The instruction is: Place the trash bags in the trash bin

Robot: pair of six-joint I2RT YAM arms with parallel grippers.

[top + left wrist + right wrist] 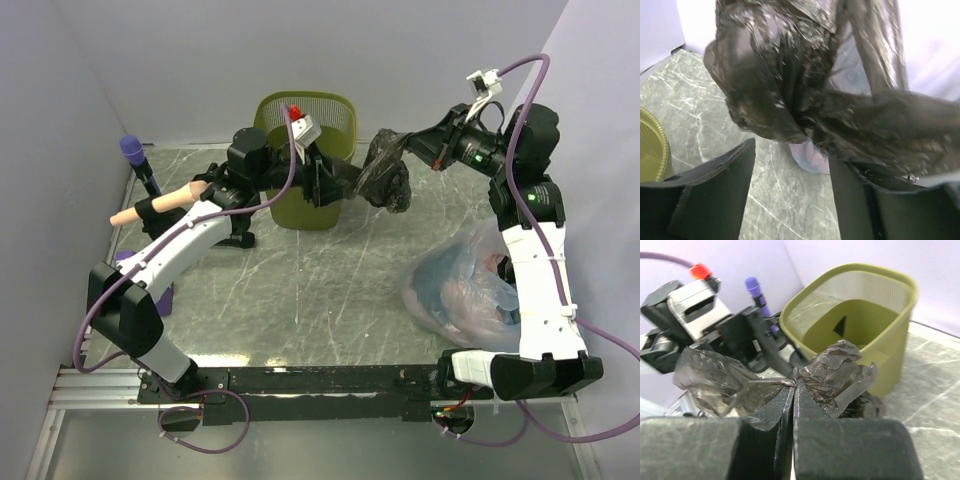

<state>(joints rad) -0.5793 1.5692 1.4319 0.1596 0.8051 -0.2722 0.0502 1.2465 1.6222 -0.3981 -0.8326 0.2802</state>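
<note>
One trash bag (385, 172), dark and crinkled, hanging in the air over the far half of the table (300, 290), just right of the trash bin (300, 212) and wholly outside it. Pinched at its upper end by the right gripper (794, 390), jaws pressed together on a fold of the plastic, loose film bunched out to both sides. Left gripper (790, 155) just under the bag's lower bunch, jaws standing apart with bare table showing between them, plastic lying against one fingertip, nothing clamped. Bin upright at the far edge, left of centre, mouth open upward. Clear bluish bag (465, 285) with pinkish contents lying toward the right edge beside the right arm. Purple-topped stick (132, 150) upright near the far left corner.
</note>
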